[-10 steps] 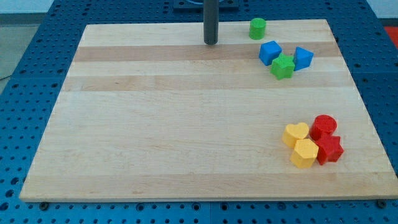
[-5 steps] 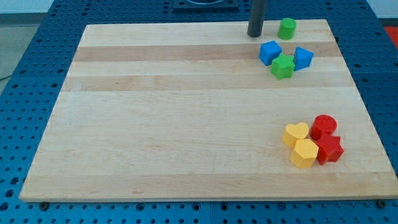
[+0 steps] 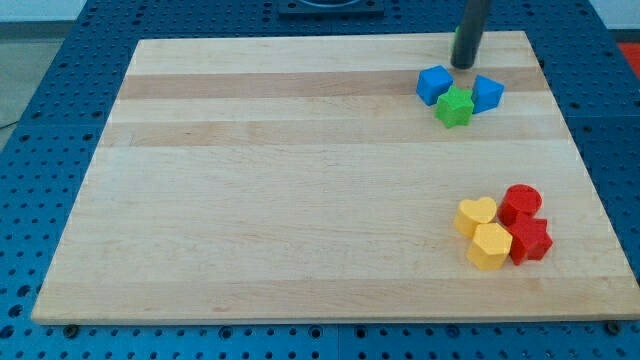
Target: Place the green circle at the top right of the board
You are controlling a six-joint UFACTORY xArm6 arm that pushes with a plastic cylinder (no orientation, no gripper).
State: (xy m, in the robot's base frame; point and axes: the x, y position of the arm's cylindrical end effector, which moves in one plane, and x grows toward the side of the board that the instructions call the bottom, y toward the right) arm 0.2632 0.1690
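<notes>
Only a sliver of the green circle shows in the camera view. My rod stands over the spot near the board's top right where the circle last stood, so most of it is hidden behind the rod. My tip (image 3: 464, 63) rests on the wooden board (image 3: 300, 200) near its top edge. It is just above a blue cube (image 3: 434, 84), a green star-like block (image 3: 455, 106) and a second blue block (image 3: 487, 93).
At the view's lower right a yellow heart (image 3: 476, 215), a yellow hexagon (image 3: 490, 246), a red circle (image 3: 521, 203) and a red star-like block (image 3: 530, 240) sit clustered together. A blue pegboard surface surrounds the board.
My tip has moved right along the top edge. It pushed the green circle to the right, and the rod now stands in front of the circle.
</notes>
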